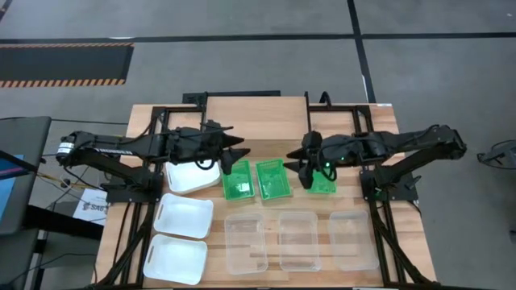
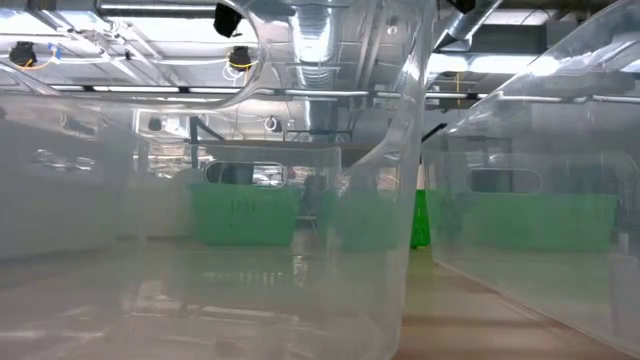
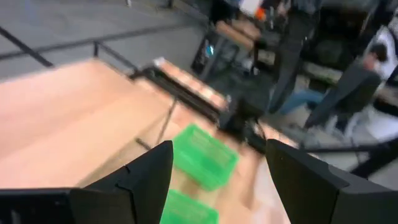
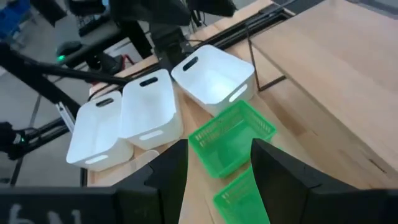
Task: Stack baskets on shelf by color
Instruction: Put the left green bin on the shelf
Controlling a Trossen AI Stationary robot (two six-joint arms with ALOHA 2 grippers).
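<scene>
Table (image 1: 379,121) carries all nine baskets; shelf (image 1: 258,109) sits at the far middle, top bare.

Clear baskets: three in a row along the near edge, centre to right (image 1: 246,242), (image 1: 299,239), (image 1: 352,239). Low view looks straight through their walls, green ones visible behind.

White baskets: three on the left, running diagonally from near the shelf to the near-left corner (image 1: 192,176), (image 1: 185,216), (image 1: 176,259).

Green baskets: three mid-table just in front of the shelf. Two side by side (image 1: 238,180), (image 1: 272,178); third (image 1: 325,184) mostly hidden under the right gripper.

Left arm reaches in from the left, stretched toward centre. Left gripper (image 1: 231,161) hangs over the gap between the far white basket and the left green basket, fingers spread wide, holding nothing, no contact visible.

Right arm reaches in from the right, elbow out. Right gripper (image 1: 304,171) sits above the third green basket, fingers also spread, empty; right wrist view shows green baskets between the fingers, whites beyond.
</scene>
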